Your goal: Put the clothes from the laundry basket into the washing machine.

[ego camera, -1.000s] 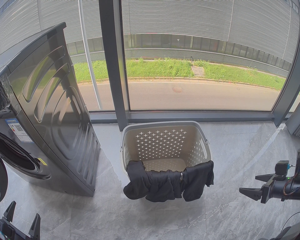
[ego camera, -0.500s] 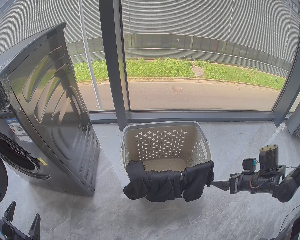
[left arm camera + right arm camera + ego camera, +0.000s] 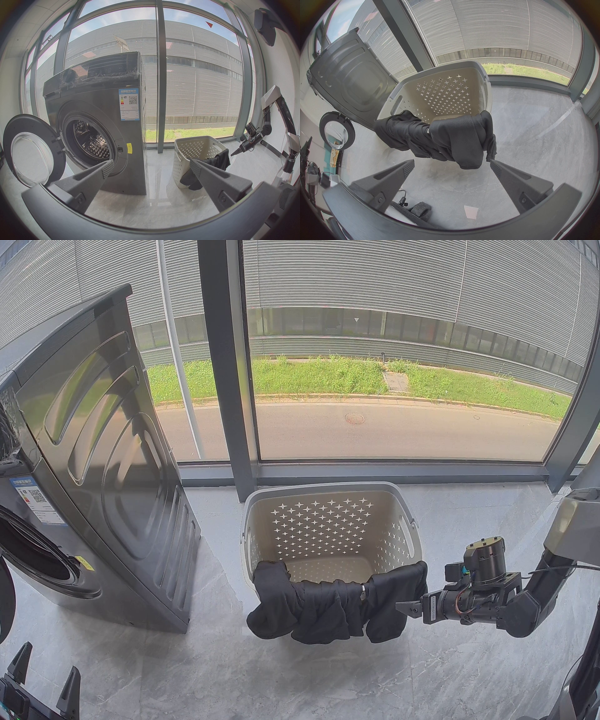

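A cream laundry basket (image 3: 331, 521) stands on the floor by the window, with black clothes (image 3: 331, 609) draped over its near rim and hanging down outside. My right gripper (image 3: 403, 609) is open, level with the right end of the clothes and just beside it. In the right wrist view the black clothes (image 3: 440, 137) hang just beyond the spread fingers (image 3: 393, 175). The grey washing machine (image 3: 94, 459) stands to the left. Its drum (image 3: 89, 142) is exposed and its round door (image 3: 31, 150) is swung open. My left gripper (image 3: 44, 677) is open and empty, low at the near left.
A tall glass window with a dark pillar (image 3: 225, 365) rises behind the basket. Grey marble floor (image 3: 281, 677) lies bare in front of the basket and between it and the machine. The window frame (image 3: 575, 427) closes off the far right.
My right arm has swung left from the right edge toward the basket, bringing its gripper up to the right end of the hanging clothes. The left gripper, basket and clothes have not moved.
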